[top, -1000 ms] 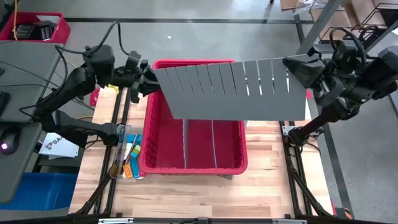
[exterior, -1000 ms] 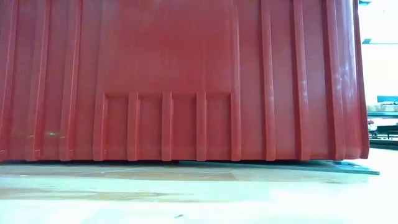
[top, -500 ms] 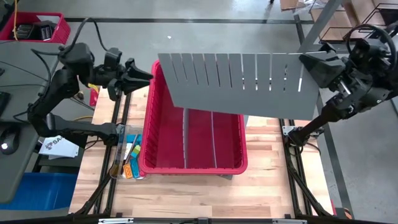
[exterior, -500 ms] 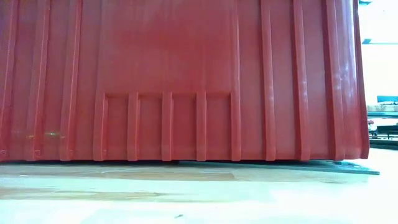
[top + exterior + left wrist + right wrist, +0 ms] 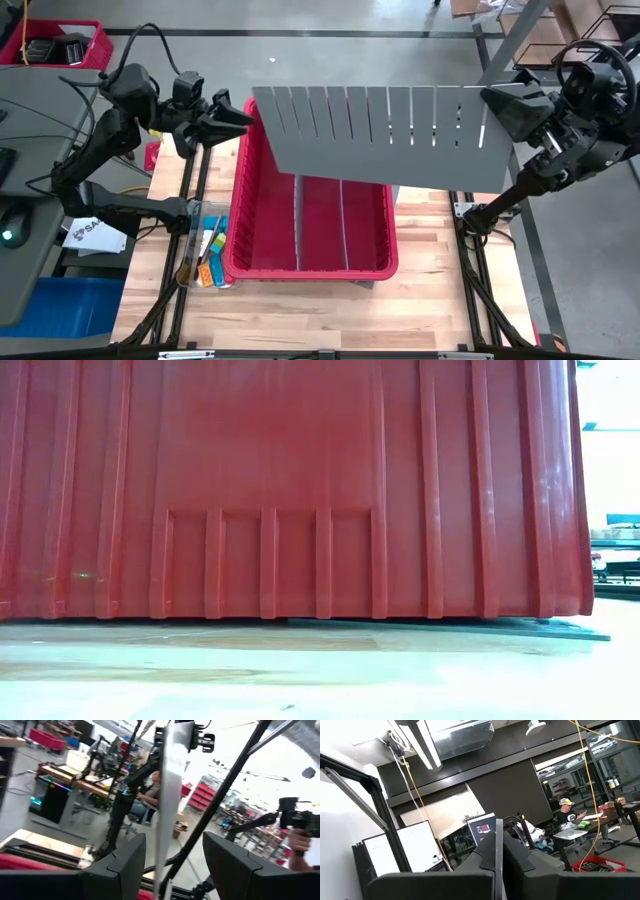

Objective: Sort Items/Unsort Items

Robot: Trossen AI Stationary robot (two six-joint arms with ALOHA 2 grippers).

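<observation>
A grey slotted panel (image 5: 380, 135) hangs in the air over the far part of the large red bin (image 5: 240, 230), which fills the low view (image 5: 300, 490). My right gripper (image 5: 492, 105) is shut on the panel's right end. My left gripper (image 5: 238, 118) stands open just left of the panel's left end and clear of it. In the left wrist view the panel (image 5: 167, 780) shows edge-on, ahead of the open fingers (image 5: 125, 865). The items (image 5: 205, 255), small coloured pieces and sticks, lie in a clear tray on the table left of the bin. My right gripper pinches the panel's right end (image 5: 496, 840) between its two fingers. They come nearly level from the table's right side. The panel is lifted clear of the bin, held out toward the left with its slotted edge toward the far side.
Two grey dividers (image 5: 320, 225) stand upright inside the bin. A desk with a mouse (image 5: 10, 235) lies left of the table, and a smaller red crate (image 5: 60, 45) sits on the floor at the far left. People show in the room behind (image 5: 566, 810).
The panel has swung with my right gripper toward the table's right and far side. Its left end has come away from my left gripper. My left gripper drew back toward the table's left edge, then came a little way back toward the panel.
</observation>
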